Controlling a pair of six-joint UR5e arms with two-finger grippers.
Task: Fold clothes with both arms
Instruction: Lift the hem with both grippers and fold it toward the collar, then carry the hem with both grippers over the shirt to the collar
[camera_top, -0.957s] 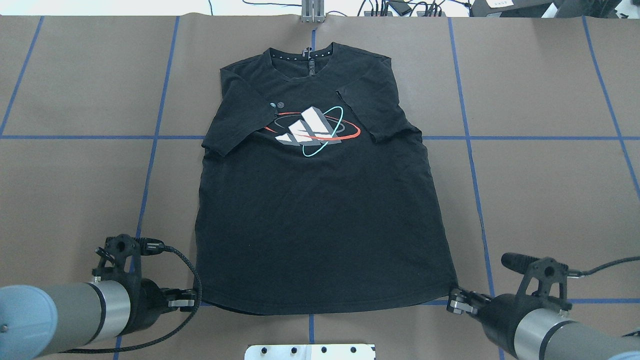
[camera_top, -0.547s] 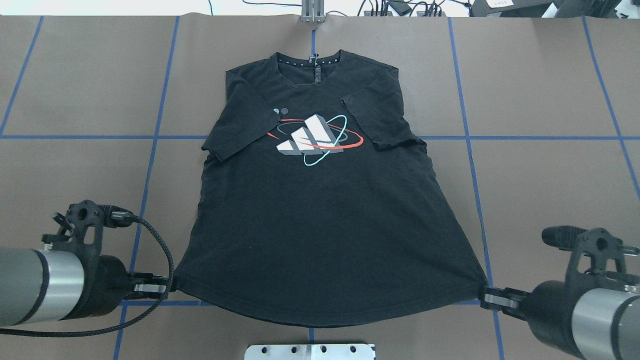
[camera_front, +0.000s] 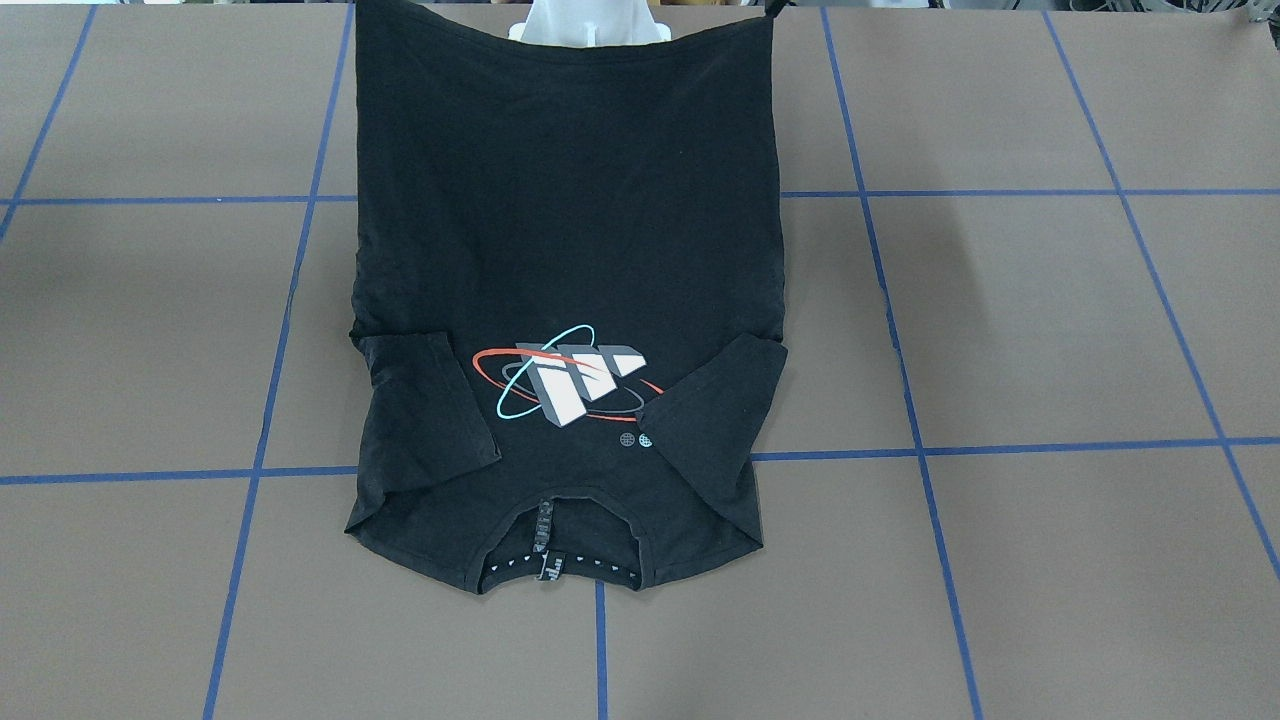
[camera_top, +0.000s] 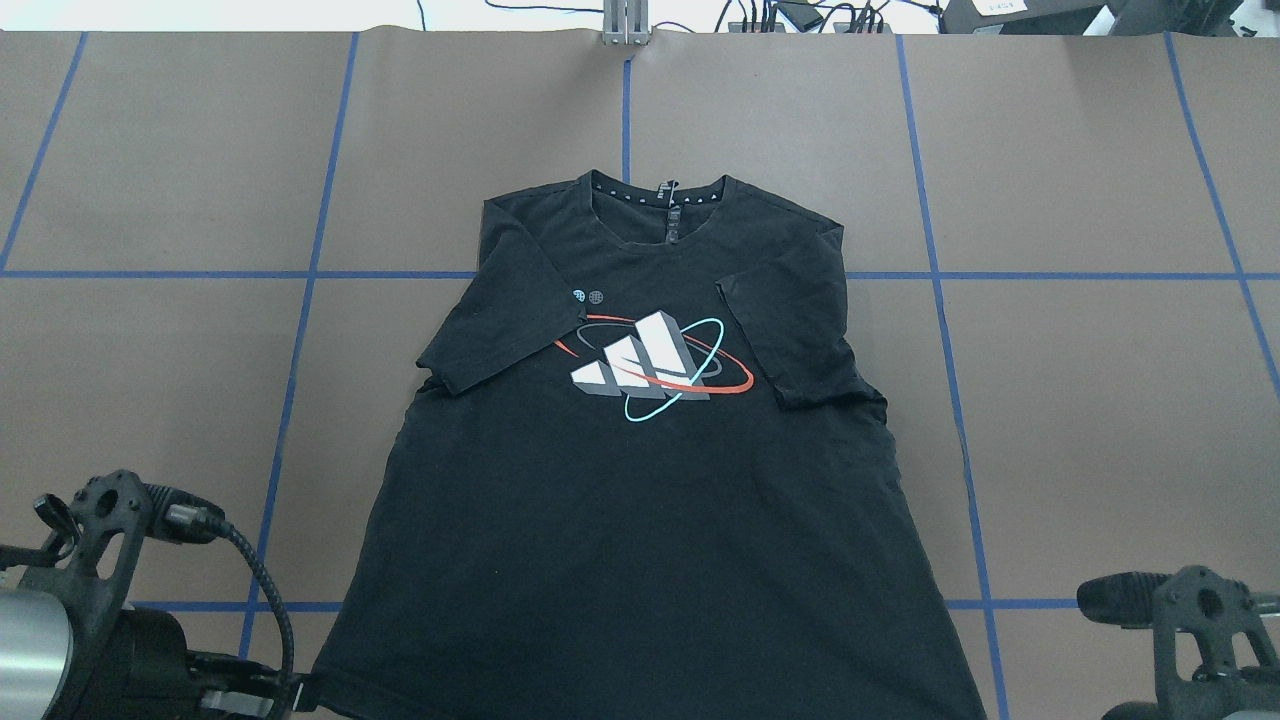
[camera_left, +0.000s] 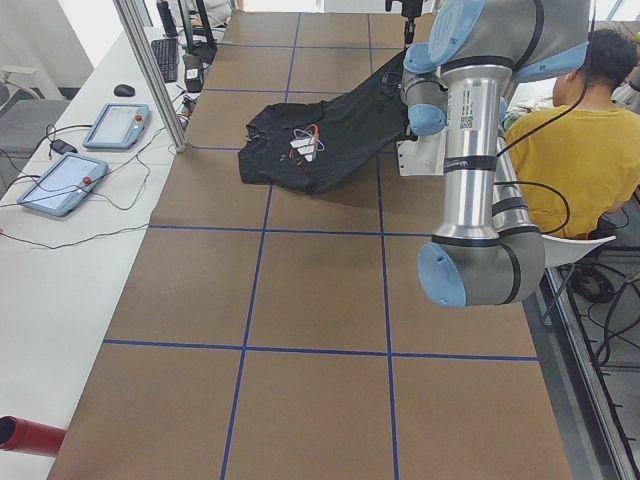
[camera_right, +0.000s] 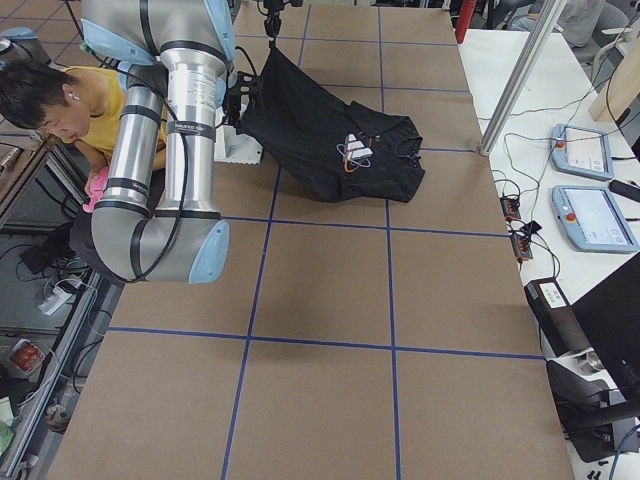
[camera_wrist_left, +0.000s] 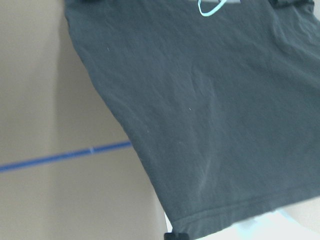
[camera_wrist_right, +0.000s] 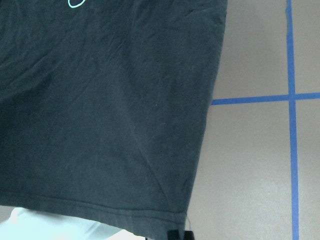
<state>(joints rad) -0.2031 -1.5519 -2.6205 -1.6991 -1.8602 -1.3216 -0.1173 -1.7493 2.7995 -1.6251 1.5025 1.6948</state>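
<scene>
T-shirt (camera_top: 640, 520), hem raised (graphic (camera_top: 655, 368) up), corners in left pincer (camera_wrist_left: 176, 235), right pincer (camera_wrist_right: 180, 234)

Taped brown table (camera_top: 150, 400), seated person (camera_left: 570, 160), two tablets (camera_left: 116, 125)

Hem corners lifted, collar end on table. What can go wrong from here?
1. The left gripper and right gripper pinch the T-shirt only at its hem corners; a slip would drop that side.
2. The folded-in sleeves lie loose on the front and may flop open.
3. The collar rests on the table; dragging may bunch it.
</scene>
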